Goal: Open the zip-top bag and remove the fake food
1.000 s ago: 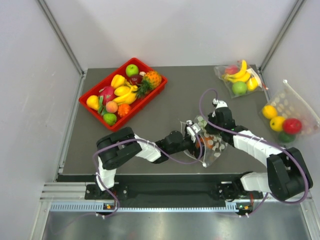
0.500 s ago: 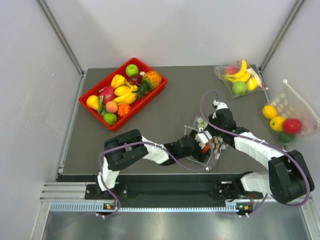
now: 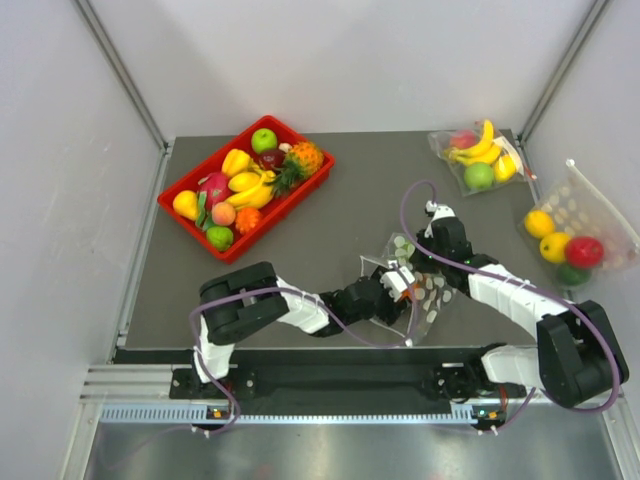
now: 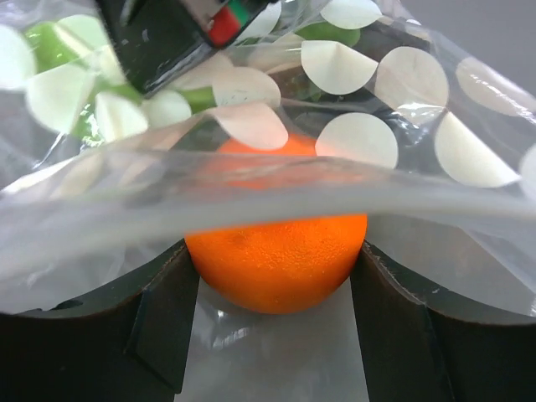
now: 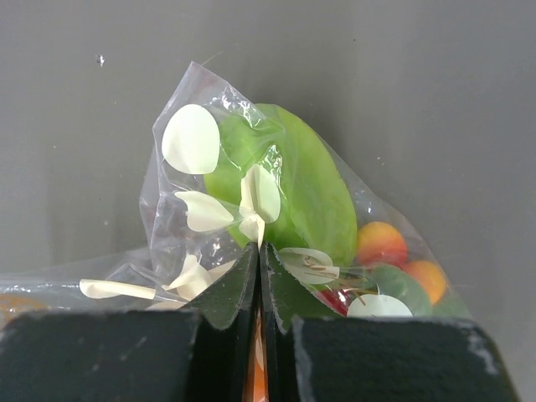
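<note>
Extraction: my left jaws gripped orange fruit (image 4: pixel 275 268) inside zip-top bag (image 3: pixel 432 296); right jaws pinched its film; next called for withdrawal toward 9 o'clock.

A dark grey table (image 3: pixel 340 215) carries a red tray (image 3: pixel 285 207) of fruit (far left), a dotted bag (image 3: pixel 428 295) near the front, a banana bag (image 3: pixel 478 160) far right, and, perhaps overhanging its edge, a bigger dotted bag (image 3: pixel 580 225).

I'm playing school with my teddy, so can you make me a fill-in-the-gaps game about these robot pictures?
1. The round fruit between the left fingers is coloured ___.
2. The right fingers pinch the zip-top bag, which is printed with pale round ___.
3. The tray in the top view is coloured ___.
Missing words: orange, dots, red.
</note>
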Controlling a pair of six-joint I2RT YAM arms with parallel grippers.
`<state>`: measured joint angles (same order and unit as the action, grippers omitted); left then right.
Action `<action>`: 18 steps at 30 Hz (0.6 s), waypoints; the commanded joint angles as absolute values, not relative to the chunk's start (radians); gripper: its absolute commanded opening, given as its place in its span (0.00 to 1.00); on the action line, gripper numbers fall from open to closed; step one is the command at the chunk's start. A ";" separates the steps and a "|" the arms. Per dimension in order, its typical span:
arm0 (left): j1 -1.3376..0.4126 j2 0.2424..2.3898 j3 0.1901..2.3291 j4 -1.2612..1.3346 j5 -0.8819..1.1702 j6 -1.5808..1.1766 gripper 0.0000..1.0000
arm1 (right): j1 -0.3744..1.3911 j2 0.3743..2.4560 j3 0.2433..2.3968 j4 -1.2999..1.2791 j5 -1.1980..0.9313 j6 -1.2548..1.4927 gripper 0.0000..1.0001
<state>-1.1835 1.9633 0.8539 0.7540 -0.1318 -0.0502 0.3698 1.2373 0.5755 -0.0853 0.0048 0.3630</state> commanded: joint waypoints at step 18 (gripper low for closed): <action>-1.183 1.389 0.520 0.632 -0.189 -0.117 0.20 | 0.330 1.239 0.617 -0.133 0.018 0.351 0.00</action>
